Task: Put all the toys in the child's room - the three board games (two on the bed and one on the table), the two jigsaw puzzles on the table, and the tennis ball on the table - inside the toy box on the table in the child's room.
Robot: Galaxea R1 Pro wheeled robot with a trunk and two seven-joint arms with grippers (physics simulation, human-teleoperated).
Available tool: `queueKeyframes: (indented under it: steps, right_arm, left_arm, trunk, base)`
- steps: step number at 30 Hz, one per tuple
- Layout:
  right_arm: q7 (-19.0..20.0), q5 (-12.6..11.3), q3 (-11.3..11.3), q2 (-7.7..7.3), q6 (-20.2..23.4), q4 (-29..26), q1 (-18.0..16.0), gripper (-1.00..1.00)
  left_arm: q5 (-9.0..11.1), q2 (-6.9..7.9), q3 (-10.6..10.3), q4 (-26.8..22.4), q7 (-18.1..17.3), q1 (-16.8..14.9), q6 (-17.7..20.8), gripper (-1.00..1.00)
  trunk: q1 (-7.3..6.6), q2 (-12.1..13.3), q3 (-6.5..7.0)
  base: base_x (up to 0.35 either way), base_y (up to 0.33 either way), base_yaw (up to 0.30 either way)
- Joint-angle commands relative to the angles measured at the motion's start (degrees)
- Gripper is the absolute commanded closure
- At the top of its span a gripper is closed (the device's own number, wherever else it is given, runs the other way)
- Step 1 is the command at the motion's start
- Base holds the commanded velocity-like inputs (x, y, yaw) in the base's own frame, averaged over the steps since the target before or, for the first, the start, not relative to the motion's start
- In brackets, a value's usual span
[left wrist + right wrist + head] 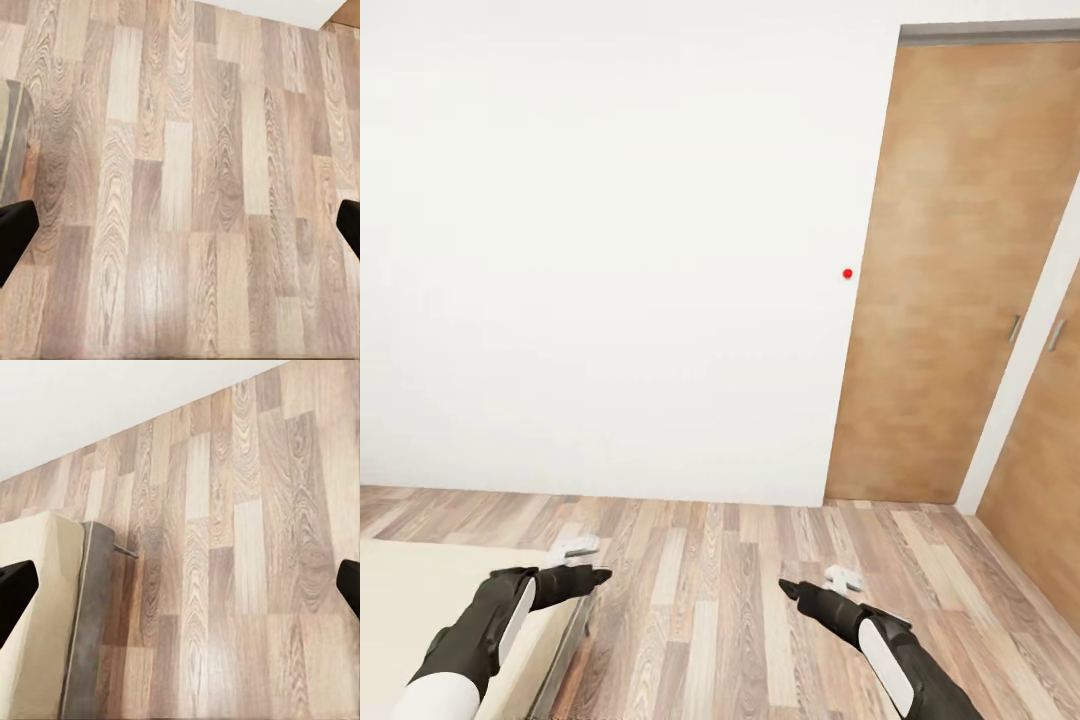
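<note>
I see a white wall (610, 250) and wood doors (950, 280) far right. Both my left gripper (180, 225) and right gripper (180, 585) hang empty over plank floor (740, 600), jaws spread wide. The bed (420, 590) corner sits near left.

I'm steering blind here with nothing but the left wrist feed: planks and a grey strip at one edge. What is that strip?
Observer: The bed frame's corner; its beige mattress lies under your left arm, seen from the head.
Operator: What's ahead of the robot?
Observer: A blank white wall, with a wooden door to its right.
Operator: Is the other hand carrying something?
Observer: No, the right gripper is open and empty over bare floor.
</note>
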Motion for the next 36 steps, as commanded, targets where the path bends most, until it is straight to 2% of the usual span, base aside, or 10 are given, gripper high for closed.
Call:
queueKeyframes:
  steps: [1, 3, 7, 9, 10, 12, 19, 27, 32, 36]
  right_arm:
    - [0.0, -0.4, 0.1, -0.26, -2.1, 2.4, 0.0, -1.00]
    - [0.0, -0.3, 0.1, -0.44, -6.4, 6.9, 0.0, -1.00]
    - [0.0, -0.3, 0.3, -0.54, -16.3, 19.1, 0.0, -1.00]
    - [0.0, -0.3, 0.3, -0.53, -18.9, 21.9, 0.0, -1.00]
    - [-0.1, -0.3, 0.3, -0.53, -21.7, 24.9, 0.0, -1.00]
    - [-0.4, -0.4, 0.4, -0.56, -23.1, 26.6, 0.0, -1.00]
    - [-1.9, -0.4, 0.5, -0.56, -25.3, 30.2, 0.0, -1.00]
    - [-2.1, -0.9, 0.3, -0.59, -25.4, 30.7, 0.0, -1.00]
    - [-2.2, -0.8, 0.3, -0.35, -25.2, 30.8, 0.0, -1.00]
    - [-2.7, -0.5, 0.5, 0.24, -25.0, 30.8, 0.0, -1.00]
  left_arm:
    - [-0.3, -0.11, -1.0, 4.0, 0.4, 0.0, -3.4, -1.00]
    - [-0.4, -0.15, -3.1, 8.5, 1.6, 0.0, -7.5, -1.00]
    - [-0.3, -0.87, -9.0, 19.4, 5.7, 0.0, -18.3, -1.00]
    - [-0.3, -1.37, -10.4, 21.8, 7.0, 0.0, -20.9, -1.00]
    - [-0.3, -2.13, -12.0, 24.5, 9.0, 0.0, -23.5, -1.00]
    - [-0.3, -2.98, -13.0, 26.1, 10.8, 0.0, -24.8, -1.00]
    - [-0.6, -4.53, -14.4, 27.9, 13.3, 0.0, -27.1, -1.00]
    - [-0.8, -4.48, -14.6, 28.1, 13.5, 0.1, -28.2, -1.00]
    - [-0.6, -4.20, -14.7, 28.1, 13.5, 0.3, -31.1, -1.00]
    - [-0.6, -4.44, -14.7, 28.9, 13.6, 0.3, -31.5, -1.00]
  trunk:
    - [0.02, -0.1, -0.02]
    - [0.02, -0.1, -0.02]
    - [0.02, -0.1, -0.02]
    - [0.02, -0.1, -0.02]
    - [0.02, -0.1, -0.02]
    - [0.02, -0.1, -0.02]
    - [0.02, -0.1, -0.02]
    - [0.02, -0.1, -0.02]
    - [0.02, -0.1, -0.02]
    - [0.02, -0.1, -0.02]
  base:
    - [0.000, 0.000, 0.092]
    - [0.000, 0.000, 0.053]
    - [0.000, 0.000, 0.019]
    - [0.000, 0.000, 0.007]
    - [0.000, 0.000, 0.003]
    - [0.000, 0.000, 0.002]
    - [0.000, -0.089, 0.001]
    - [0.046, -0.214, -0.019]
    - [0.125, -0.119, -0.204]
    - [0.158, -0.092, -0.266]
